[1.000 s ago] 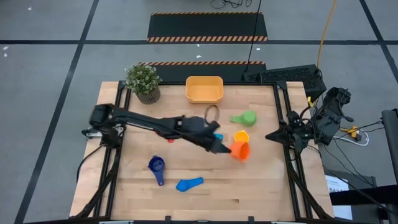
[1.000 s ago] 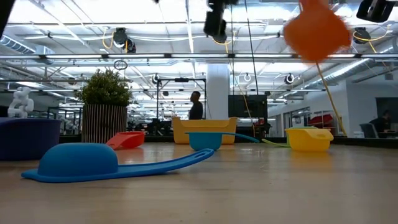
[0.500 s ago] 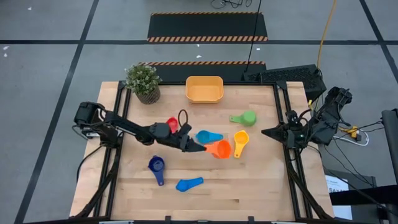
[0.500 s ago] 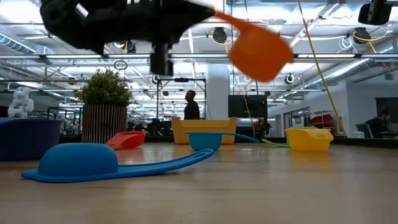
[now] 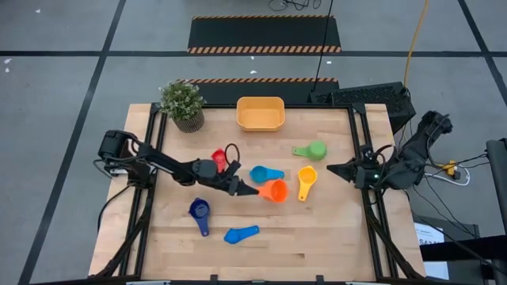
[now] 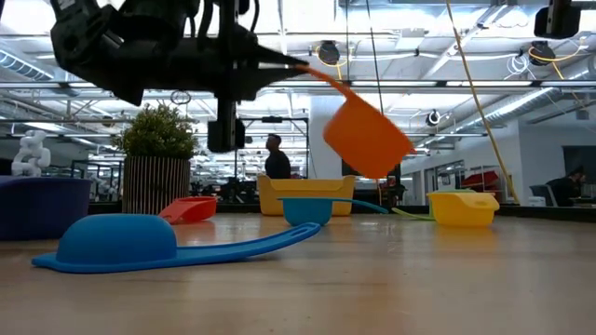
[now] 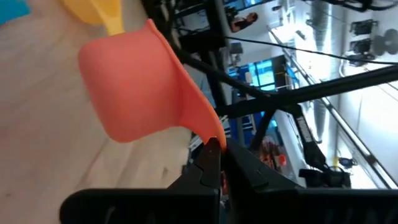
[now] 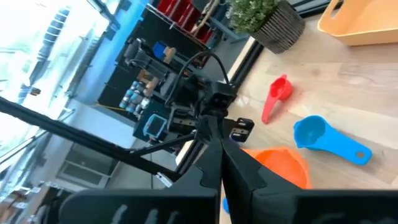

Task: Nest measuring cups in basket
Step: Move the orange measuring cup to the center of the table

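— Left gripper (image 5: 252, 191) pinches the flat handle of the orange cup (image 5: 275, 191), fingers pressed together on it, the cup lifted clear of the table (image 5: 333, 237) near its centre. What else is on the surface?

— Working down by size: the basket (image 5: 261, 113) stands at the far edge, right of the potted plant (image 5: 182, 104). Then the cups lie scattered. The dark blue cup (image 5: 199, 211) is near the left front, a light blue cup (image 5: 241, 234) just right of it and nearer the front edge, and a second light blue cup (image 5: 265, 173) lies just beyond the lifted orange one.

— And the rest?

— The yellow cup (image 5: 306, 179) lies right of the orange cup, the green cup (image 5: 313, 150) farther back on the right, and the red cup (image 5: 219, 157) beside the left arm, left of centre. All six are outside the basket.

— The other arm?

— The right gripper (image 5: 342, 169) waits at the right edge of the table, its fingers pressed together on nothing. From table height a person (image 6: 273, 156) shows in the room beyond
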Robot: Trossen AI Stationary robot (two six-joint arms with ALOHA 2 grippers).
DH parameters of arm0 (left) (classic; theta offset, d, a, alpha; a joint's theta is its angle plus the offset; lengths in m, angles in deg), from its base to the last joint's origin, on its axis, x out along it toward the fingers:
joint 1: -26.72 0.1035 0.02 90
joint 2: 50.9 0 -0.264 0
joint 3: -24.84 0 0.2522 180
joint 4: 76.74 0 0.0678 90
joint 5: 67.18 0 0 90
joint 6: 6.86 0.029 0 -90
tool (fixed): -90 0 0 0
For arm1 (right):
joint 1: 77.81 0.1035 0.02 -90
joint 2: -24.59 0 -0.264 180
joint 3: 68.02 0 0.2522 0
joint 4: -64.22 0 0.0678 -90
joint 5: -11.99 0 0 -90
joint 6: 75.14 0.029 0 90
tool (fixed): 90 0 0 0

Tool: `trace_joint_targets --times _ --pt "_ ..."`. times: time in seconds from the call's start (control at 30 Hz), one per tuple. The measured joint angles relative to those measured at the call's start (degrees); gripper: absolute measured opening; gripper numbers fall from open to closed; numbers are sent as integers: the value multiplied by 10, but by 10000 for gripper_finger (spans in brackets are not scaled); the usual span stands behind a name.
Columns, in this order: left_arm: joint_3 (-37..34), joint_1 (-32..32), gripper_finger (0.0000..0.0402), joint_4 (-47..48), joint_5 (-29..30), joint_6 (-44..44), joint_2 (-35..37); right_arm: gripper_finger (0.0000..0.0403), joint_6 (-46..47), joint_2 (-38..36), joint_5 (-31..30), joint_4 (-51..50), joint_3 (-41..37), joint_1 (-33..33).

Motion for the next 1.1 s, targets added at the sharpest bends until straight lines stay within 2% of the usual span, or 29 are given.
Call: trace_joint_targets --times 0.33,1.1 --pt "0 -3 5 -7 -3 -12 -30 0 10 34 1 12 0 -35" --pt "3 -4 7 -38 9 -18 -51 0 -9 37 4 10 0 -89"
